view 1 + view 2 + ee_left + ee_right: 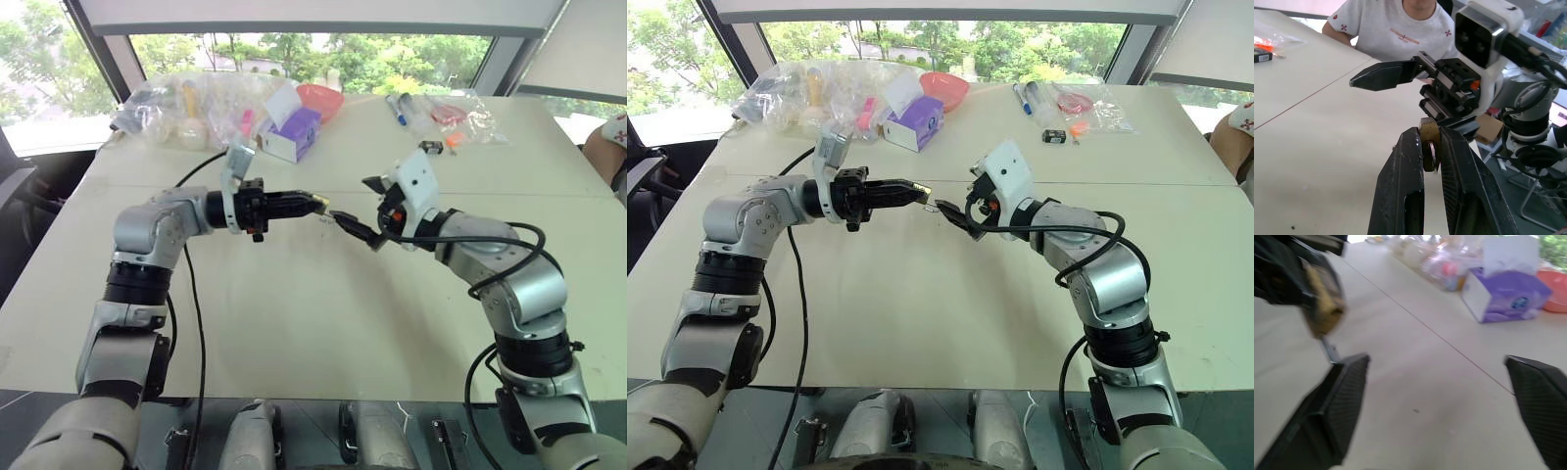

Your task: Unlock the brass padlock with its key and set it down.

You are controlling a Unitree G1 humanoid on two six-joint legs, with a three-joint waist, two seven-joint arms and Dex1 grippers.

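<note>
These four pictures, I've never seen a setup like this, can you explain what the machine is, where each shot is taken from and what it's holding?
It is a humanoid robot with two arms, each ending in a gripper with two black fingers. Two pictures look down from its head; the other two come from cameras on its wrists. The left gripper is shut on the brass padlock, held above the pale table. The right gripper is open, close beside the lock. At the table's far end lie plastic bags, a purple tissue box and a red bowl. A person sits nearby.

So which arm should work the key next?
Right, probably. The left gripper is shut on the padlock, holding it above the table. The right gripper is open, holds nothing, and one finger sits right by the padlock.
</note>
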